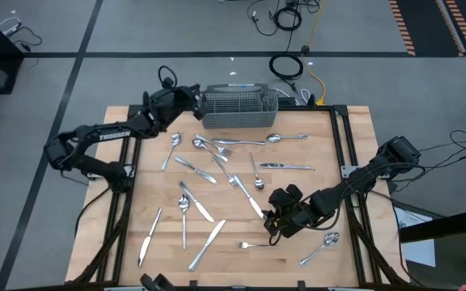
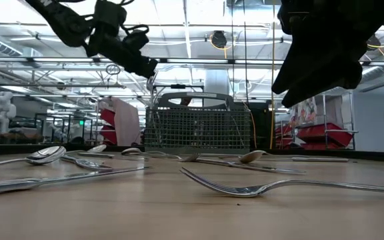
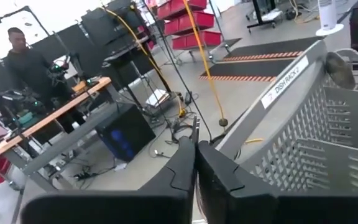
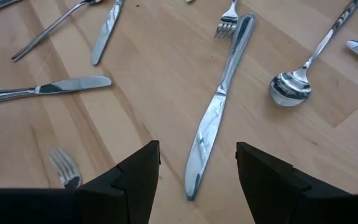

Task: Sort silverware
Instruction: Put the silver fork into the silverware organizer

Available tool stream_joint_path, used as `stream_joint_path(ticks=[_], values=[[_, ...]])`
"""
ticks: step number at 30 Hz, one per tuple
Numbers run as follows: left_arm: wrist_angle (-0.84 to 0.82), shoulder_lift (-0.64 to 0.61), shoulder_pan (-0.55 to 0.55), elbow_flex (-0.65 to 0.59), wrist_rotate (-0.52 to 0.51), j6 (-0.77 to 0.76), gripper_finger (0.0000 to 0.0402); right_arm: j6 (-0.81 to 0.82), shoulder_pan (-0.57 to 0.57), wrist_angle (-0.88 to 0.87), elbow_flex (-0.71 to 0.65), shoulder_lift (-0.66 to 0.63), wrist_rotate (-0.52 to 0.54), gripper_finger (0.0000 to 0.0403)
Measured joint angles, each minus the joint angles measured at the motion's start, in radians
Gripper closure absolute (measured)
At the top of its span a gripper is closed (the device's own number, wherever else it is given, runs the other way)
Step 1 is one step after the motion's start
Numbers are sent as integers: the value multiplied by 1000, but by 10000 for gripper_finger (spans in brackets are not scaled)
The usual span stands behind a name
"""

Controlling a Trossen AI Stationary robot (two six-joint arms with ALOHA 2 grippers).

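Right gripper low over the table's right middle, fingers apart astride a knife lying flat. Stiff, light, slick metal: best pinched across the handle, likely to skid. Fork and spoon close by, crowding the approach. Left gripper nearly closed, holding a thin piece of silverware, at the basket rim.

Around the wooden worktop we see a grey floor crossed by dark lines, with black cables coiled on it and orange-and-black hazard stripes at one corner. Beyond, we see red storage bins, a wood-topped bench with a person behind it, and bright ceiling lights.
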Motion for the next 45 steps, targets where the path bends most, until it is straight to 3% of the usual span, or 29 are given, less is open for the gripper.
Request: stream_joint_path(ticks=[9, 19, 22, 25, 29, 34, 39, 45], values=[[-113, -87, -7, 0, 92, -5, 314, -5, -23, -14, 0, 0, 0, 172], [-137, -140, -71, 14, 141, -8, 297, -4, -42, -38, 0, 0, 6, 166], [-149, -182, -126, 49, 205, -40, 296, 0, -59, -67, 0, 0, 9, 168], [-176, -205, -183, 87, 331, -151, 297, 4, -70, -68, 0, 11, 10, 169], [-339, -203, -259, 98, 411, -209, 297, 26, -72, -29, 0, 54, 10, 169], [-553, -153, -331, 96, 460, -66, 297, 24, -72, 50, 0, 135, -11, 169], [-564, -43, -355, 96, 585, 8, 297, 23, -72, 92, 0, 182, -81, 170], [-559, 84, -355, 96, 651, 108, 297, 25, -67, 97, 0, 187, -135, 170]])
